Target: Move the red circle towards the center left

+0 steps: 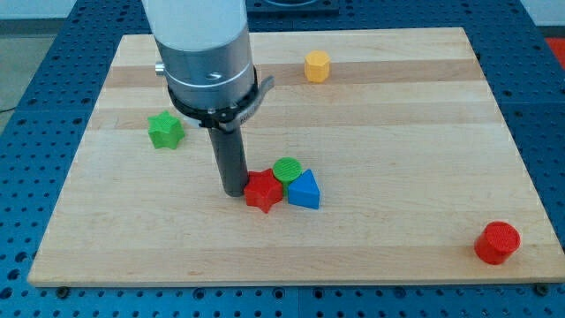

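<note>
**Q:** Wooden board (397,132) on a blue perforated bench: what lies on it, read from the view's left to the view's right?

**A:** Nearest the board's left edge, in its upper half, sits a green star (165,131), apart from the other blocks. Next comes the dark rod; my tip (233,192) meets the board near the middle of its lower half, touching or just beside the left side of a red star (263,191). That star belongs to a tight cluster: a green cylinder (287,169) at its upper right and a blue triangular block (305,190) at its right, all three pressed together.

**Q:** And farther right?

**A:** A yellow hexagonal block (317,66) stands near the board's top edge, right of the arm's grey housing. The red circle (497,243) rests close to the board's bottom right corner, well apart from my tip and from every other block.

**Q:** How does the pincer stand?

**A:** No pincer shows; the arm ends in the plain rod alone, so neither spread nor pinching can be told.
</note>
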You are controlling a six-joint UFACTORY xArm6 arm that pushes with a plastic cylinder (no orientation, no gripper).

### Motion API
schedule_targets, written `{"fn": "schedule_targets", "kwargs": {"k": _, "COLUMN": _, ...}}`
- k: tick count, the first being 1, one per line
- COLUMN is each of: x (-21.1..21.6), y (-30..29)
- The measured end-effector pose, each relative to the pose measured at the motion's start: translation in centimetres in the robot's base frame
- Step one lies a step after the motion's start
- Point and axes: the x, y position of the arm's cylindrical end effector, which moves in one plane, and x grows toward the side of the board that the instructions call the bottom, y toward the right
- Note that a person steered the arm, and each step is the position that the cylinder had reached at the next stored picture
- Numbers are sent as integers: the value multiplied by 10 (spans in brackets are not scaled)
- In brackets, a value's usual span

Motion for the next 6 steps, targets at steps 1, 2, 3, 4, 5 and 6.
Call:
{"fn": "schedule_targets", "kwargs": {"k": 1, "x": 15, "y": 15}}
{"fn": "schedule_targets", "kwargs": {"k": 2, "x": 25, "y": 43}}
{"fn": "schedule_targets", "kwargs": {"k": 3, "x": 26, "y": 56}}
{"fn": "schedule_targets", "kwargs": {"k": 4, "x": 8, "y": 25}}
{"fn": "schedule_targets", "kwargs": {"k": 5, "x": -17, "y": 27}}
{"fn": "schedule_targets", "kwargs": {"k": 6, "x": -15, "y": 66}}
